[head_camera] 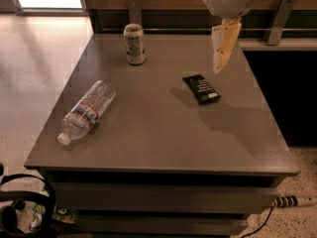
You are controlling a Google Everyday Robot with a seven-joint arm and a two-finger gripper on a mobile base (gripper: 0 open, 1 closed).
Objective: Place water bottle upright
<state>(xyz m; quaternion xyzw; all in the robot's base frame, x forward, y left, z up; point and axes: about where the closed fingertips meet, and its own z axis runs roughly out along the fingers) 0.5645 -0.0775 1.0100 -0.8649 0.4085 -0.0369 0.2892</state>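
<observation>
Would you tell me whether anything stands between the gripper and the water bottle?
Nothing visible does. The gripper hangs over the table, far right; the water bottle lies at its left edge. The can stands behind that line, the flat black packet just beside it.
</observation>
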